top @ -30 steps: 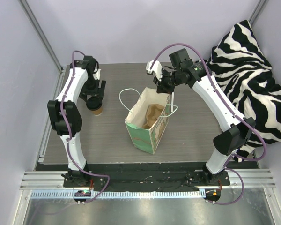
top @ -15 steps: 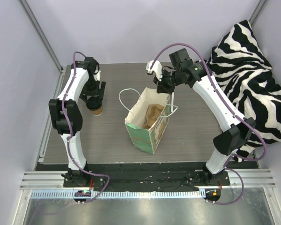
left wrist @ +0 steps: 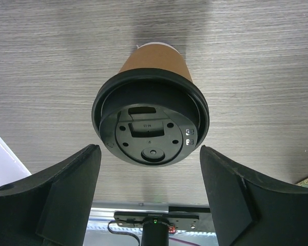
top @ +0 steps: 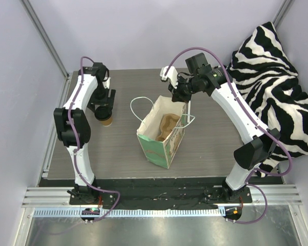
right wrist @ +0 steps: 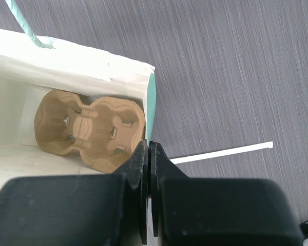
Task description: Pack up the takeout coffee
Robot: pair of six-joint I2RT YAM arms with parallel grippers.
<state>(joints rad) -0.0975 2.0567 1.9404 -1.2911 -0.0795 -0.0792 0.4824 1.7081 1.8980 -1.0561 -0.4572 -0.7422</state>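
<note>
The grey tabletop (top: 118, 148) fills the middle of the frame. At its centre the mint-green bag (top: 159, 146) stands open, its upper-right rim pinched by the right end effector (right wrist: 147, 148), fingers pressed together. A pulp carrier (right wrist: 87, 130) lies inside. At centre left, the takeout coffee (left wrist: 150, 124) stands upright between the fingers of the left end effector (top: 104, 111), which are spread wide and not touching it.

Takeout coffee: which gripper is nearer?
Left. The left gripper hangs over the takeout coffee, open fingers flanking its lid; the right gripper is shut at the bag's rim, farther off.
</note>
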